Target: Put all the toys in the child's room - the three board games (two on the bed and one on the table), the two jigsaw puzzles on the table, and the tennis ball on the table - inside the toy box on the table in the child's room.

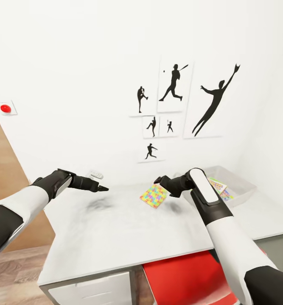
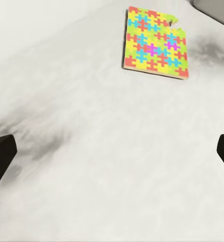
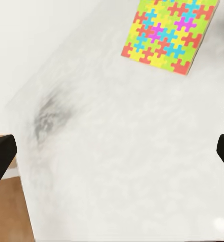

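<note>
A light grey table [image 1: 116, 237] stands against a white wall hung with black sports silhouette pictures [image 1: 181, 106]. The left gripper [image 1: 102, 188] hovers over the table's left part, fingers spread wide and empty. Right of it lies a jigsaw puzzle [image 1: 154, 195] flat on the table — then the right gripper [image 1: 159, 180], fingers wide and empty, and the toy box [image 1: 239, 186] at the table's far right, holding colourful flat pieces.

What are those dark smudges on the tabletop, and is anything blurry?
Head view: soft grey shadows lie on the table under each gripper, left and right. Left wrist view: the same smudges show beside the puzzle, which looks sharp. Right wrist view: one shadow patch, and the dark fingertips at the edges look sharp.
</note>
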Controlling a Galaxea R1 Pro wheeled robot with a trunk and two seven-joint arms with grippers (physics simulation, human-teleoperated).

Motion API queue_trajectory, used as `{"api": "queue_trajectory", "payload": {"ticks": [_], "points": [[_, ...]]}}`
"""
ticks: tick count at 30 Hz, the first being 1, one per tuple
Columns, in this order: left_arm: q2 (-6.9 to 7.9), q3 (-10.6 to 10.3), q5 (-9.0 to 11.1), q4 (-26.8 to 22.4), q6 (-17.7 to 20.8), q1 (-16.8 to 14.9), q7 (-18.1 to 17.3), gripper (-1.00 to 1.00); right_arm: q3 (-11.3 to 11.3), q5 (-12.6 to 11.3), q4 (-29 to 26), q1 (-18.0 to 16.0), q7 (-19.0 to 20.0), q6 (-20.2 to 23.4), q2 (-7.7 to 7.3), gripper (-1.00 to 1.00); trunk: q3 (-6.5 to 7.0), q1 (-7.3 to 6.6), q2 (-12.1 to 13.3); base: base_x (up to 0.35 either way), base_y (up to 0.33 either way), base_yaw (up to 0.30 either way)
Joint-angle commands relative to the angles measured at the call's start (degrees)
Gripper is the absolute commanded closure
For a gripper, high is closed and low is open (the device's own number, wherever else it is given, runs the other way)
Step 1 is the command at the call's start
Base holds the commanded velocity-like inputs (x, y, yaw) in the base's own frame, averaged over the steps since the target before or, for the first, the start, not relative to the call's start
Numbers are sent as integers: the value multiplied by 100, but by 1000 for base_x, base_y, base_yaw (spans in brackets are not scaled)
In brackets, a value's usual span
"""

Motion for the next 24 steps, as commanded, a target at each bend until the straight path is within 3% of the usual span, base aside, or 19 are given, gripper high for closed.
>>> {"api": "queue_trajectory", "payload": {"ticks": [1, 16, 24], "points": [[2, -31, 49, -7, 49, -6, -7, -100, 5, -50, -2, -6, -60, 4, 0, -100, -11, 4, -10, 158, -96, 0], [7, -31, 48, -8, 49, -6, 7, -100, 9, -56, 1, -6, -60, 4, 7, -100, -11, 4, -10, 144, -40, 0], [6, -31, 48, -8, 49, -6, -5, -100, 10, -56, 8, -6, -60, 4, 5, -100, -11, 4, -10, 40, -96, 0]]}}
